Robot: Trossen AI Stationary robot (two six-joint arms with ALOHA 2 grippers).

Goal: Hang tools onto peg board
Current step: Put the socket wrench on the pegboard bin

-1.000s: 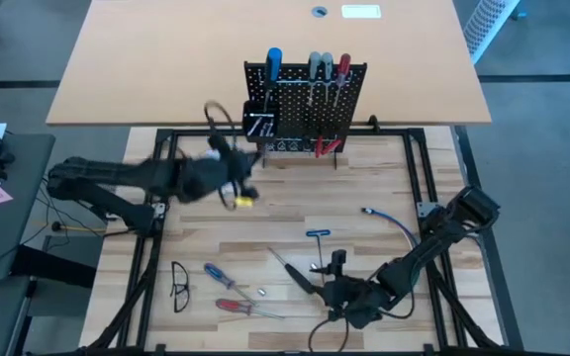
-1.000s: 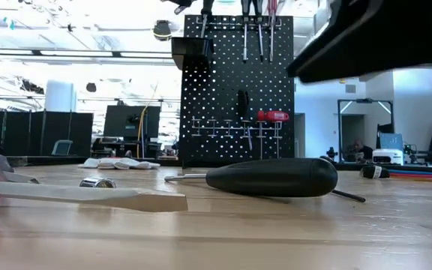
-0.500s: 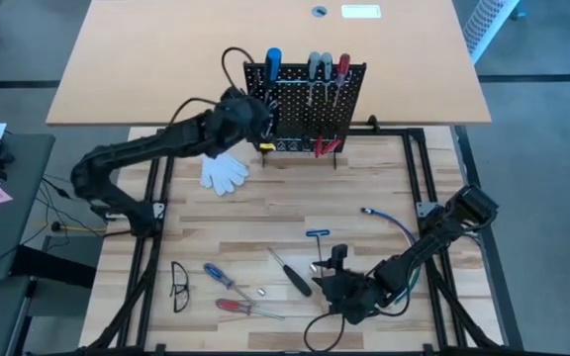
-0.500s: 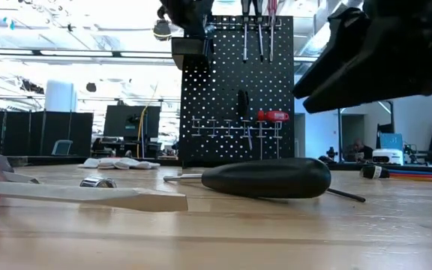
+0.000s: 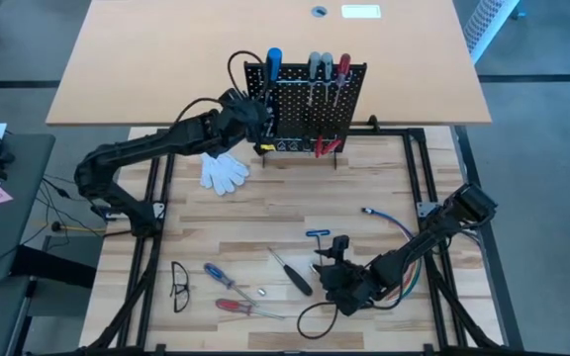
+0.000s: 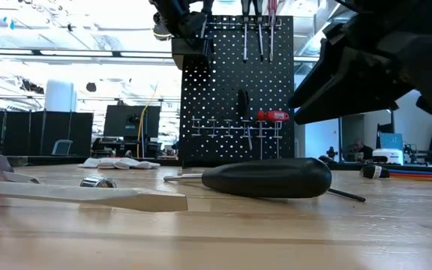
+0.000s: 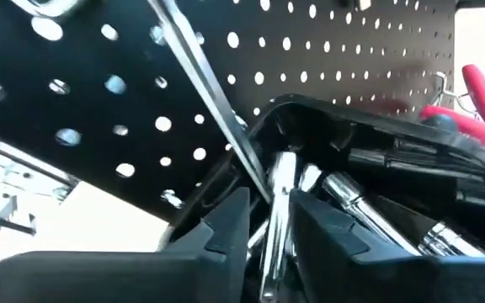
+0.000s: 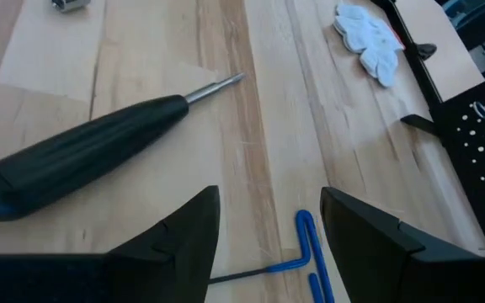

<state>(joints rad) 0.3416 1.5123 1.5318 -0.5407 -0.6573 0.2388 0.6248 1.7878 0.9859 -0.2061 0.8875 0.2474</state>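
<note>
Nearest, the right gripper (image 5: 336,275) hovers low over the table (image 5: 265,222), fingers spread wide and empty, above a black screwdriver (image 5: 292,273) and a blue T-key (image 8: 308,252). Farther left lie a blue screwdriver (image 5: 218,275) and a red one (image 5: 236,308). At the back stands the black pegboard (image 5: 310,109), tools hanging from it; the left gripper (image 7: 268,223) is at its bin (image 7: 369,160), fingers slightly apart around silver bits (image 7: 280,198).

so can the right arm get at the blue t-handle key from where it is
Probably yes: the right gripper hangs open just over the blue T-handle key, which lies flat on bare wood; the black screwdriver lies off to one side.
</note>
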